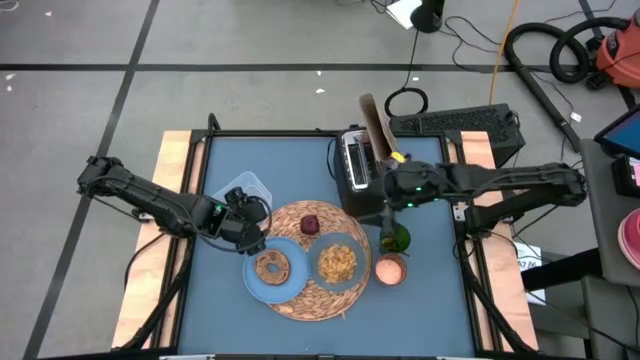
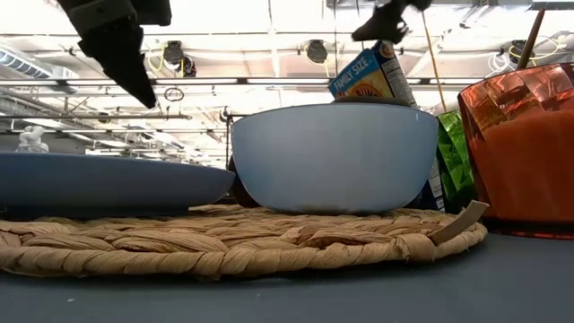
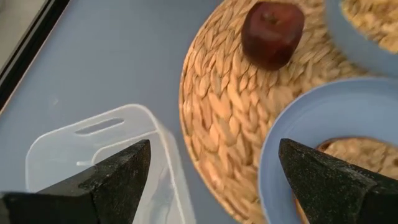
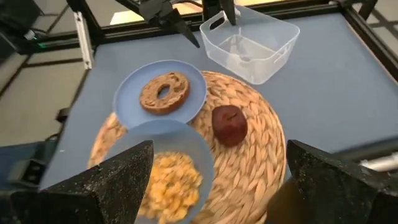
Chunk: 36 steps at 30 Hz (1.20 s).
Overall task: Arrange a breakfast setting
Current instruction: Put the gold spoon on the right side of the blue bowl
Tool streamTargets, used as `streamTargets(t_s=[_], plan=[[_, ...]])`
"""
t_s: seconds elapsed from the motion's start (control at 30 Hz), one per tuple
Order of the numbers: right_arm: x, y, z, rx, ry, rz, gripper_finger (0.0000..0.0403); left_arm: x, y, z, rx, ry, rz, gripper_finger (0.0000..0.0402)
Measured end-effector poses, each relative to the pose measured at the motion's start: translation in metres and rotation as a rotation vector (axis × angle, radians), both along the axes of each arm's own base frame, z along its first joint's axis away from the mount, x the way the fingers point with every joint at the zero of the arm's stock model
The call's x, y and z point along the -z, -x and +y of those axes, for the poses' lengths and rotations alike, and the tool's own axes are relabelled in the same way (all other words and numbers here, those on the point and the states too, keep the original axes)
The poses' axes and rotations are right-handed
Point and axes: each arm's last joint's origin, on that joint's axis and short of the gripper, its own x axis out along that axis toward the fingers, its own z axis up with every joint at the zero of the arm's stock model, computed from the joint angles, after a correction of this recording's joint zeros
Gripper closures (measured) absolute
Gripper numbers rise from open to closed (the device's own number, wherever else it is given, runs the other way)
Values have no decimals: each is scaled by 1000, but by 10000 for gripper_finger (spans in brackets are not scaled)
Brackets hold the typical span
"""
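Observation:
The round straw mat (image 1: pixel 315 290) lies at the table's near middle. On it rest a light-blue plate (image 1: pixel 250 285) with the brown bagel (image 1: pixel 271 267), a pale-blue-looking bowl (image 1: pixel 338 243) of tan cereal (image 1: pixel 338 263), and the dark-red fruit (image 1: pixel 310 224). The orange-pink cup (image 1: pixel 391 270) stands on the table by the mat's right edge. My left gripper (image 1: pixel 252 238) is open and empty, above the table between the clear tub (image 1: pixel 243 190) and the plate. My right gripper (image 1: pixel 388 203) is open and empty, up above the mat's far right edge.
The black-and-silver toaster (image 1: pixel 358 165) stands at the far middle, close to my right gripper. A green packet (image 1: pixel 395 238) stands between the toaster and the cup. A cereal box (image 2: pixel 377 76) shows behind the bowl. Bare blue table lies at the near left and far left.

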Motion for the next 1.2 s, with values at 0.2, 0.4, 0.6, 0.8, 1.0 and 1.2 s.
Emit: streamTargets(t_s=[0.2, 0.4, 0.6, 0.8, 1.0, 1.2], plan=[[-15, 32, 10, 7, -85, 6, 43, -3, -7, -2, 0, 27, -81, 43], [-15, 53, 26, -43, -135, 84, 44, -8, -15, -5, 0, 60, -176, 43], [-7, 72, 46, -126, -196, 248, 44, -12, -19, -7, 0, 81, -240, 43], [1, 86, 57, -159, -203, 389, 44, -13, -22, -7, 0, 91, -270, 43], [9, 95, 64, -163, -198, 484, 44, -16, -24, -8, 0, 103, -305, 43], [41, 96, 71, -192, -167, 542, 44, -16, -24, -8, 0, 104, -306, 43]])
